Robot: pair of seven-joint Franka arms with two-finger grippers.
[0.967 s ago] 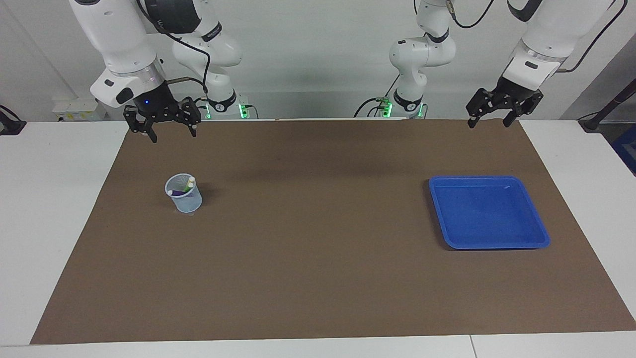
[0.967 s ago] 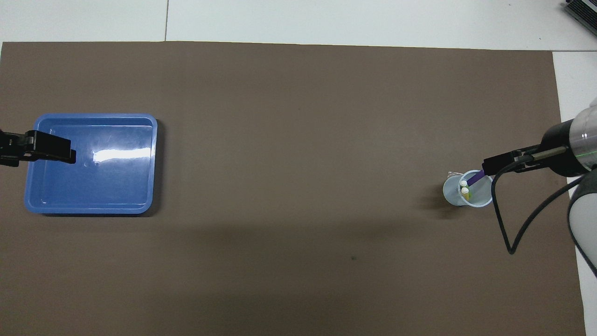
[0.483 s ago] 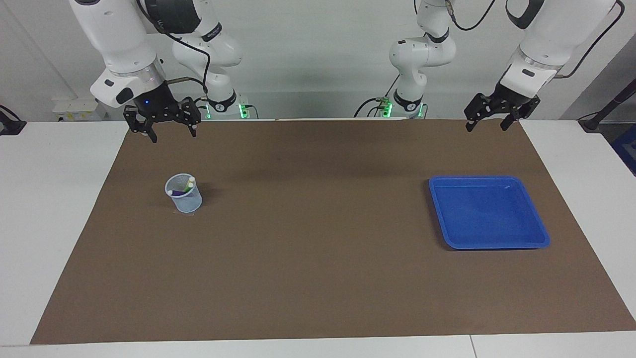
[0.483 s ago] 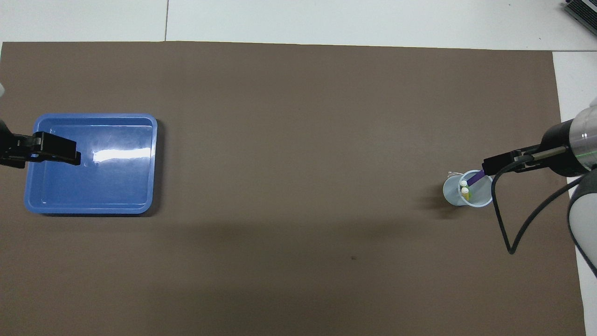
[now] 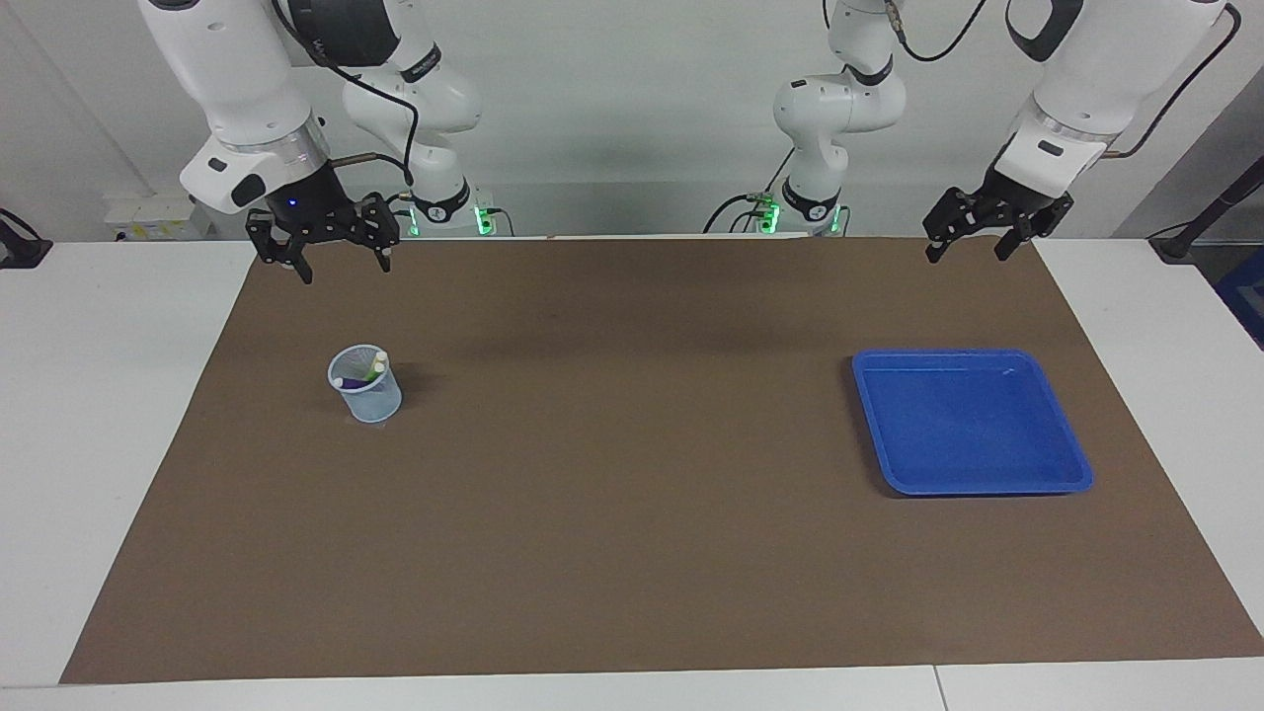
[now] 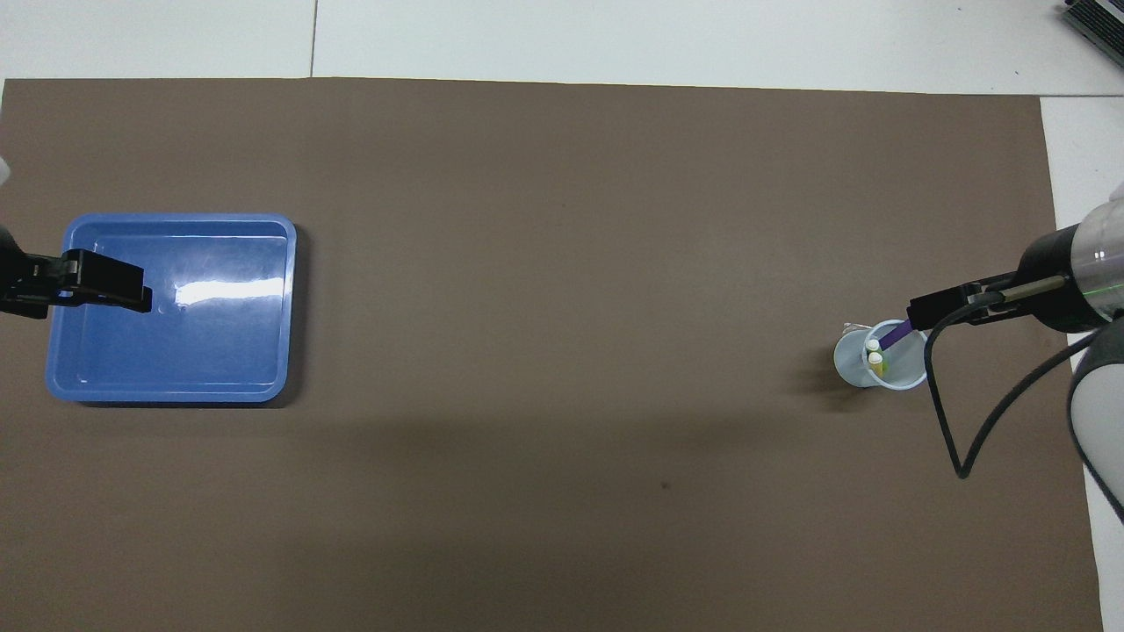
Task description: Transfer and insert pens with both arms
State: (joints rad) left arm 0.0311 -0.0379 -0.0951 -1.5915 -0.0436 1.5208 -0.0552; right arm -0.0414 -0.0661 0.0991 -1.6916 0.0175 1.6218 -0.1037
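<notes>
From the facing view I see both claws raised with fingers apart and empty: the right claw [image 5: 339, 263] over the mat's [image 5: 632, 553] edge by the robots, the left claw [image 5: 968, 247] likewise. The pens [image 5: 367, 370] stand in a cup [image 5: 367, 397]. From overhead, the cup sits well apart from the blue tray [image 6: 176, 386].

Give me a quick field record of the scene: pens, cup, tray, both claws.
pens: purple, yellow and green, all standing in the cup
cup: pale blue mesh cup, upright on the brown mat, toward the right arm's end
tray: blue tray, nothing in it, toward the left arm's end
left claw: open, holds nothing, raised
right claw: open, holds nothing, raised
</notes>
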